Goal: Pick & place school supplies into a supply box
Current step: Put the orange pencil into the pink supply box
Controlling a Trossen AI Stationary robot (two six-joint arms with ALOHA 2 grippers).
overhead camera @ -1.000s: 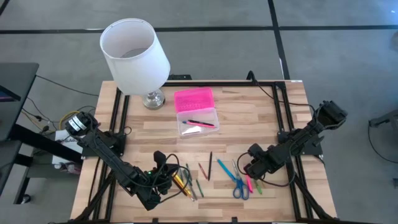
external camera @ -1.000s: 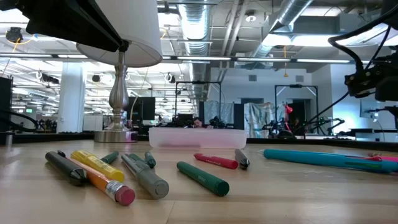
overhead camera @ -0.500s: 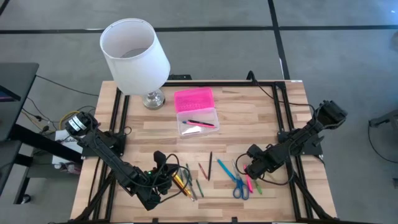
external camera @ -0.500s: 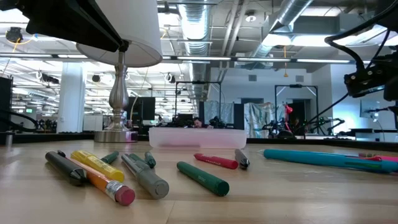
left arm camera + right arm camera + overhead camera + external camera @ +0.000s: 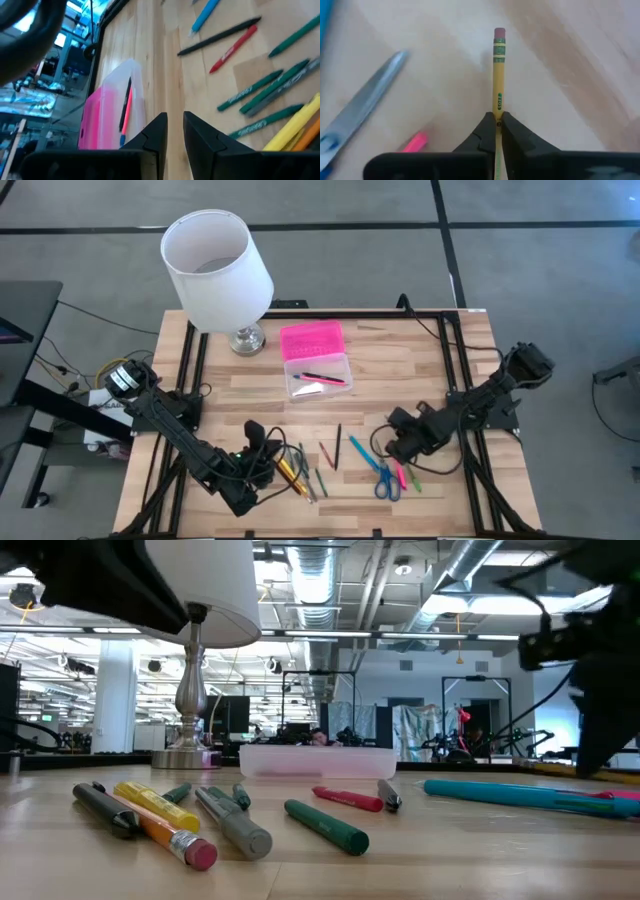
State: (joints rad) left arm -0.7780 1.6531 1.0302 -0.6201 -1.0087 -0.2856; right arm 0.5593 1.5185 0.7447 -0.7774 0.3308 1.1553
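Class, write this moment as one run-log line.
right gripper: jaws shut on yellow pencil | left gripper: idle near the table's front edge | supply box: open, a pen inside

Pencil half hidden in a closed grip

The yellow pencil [image 5: 498, 75] vanishes between the right gripper's [image 5: 498, 120] fingers; blurred scissors [image 5: 362, 112] run off the frame edge; the supply box's [image 5: 318, 760] contents are indistinct at table height.

Only "SOFT" on the yellow pencil reads clearly; the markers [image 5: 246, 95] carry illegible printing.
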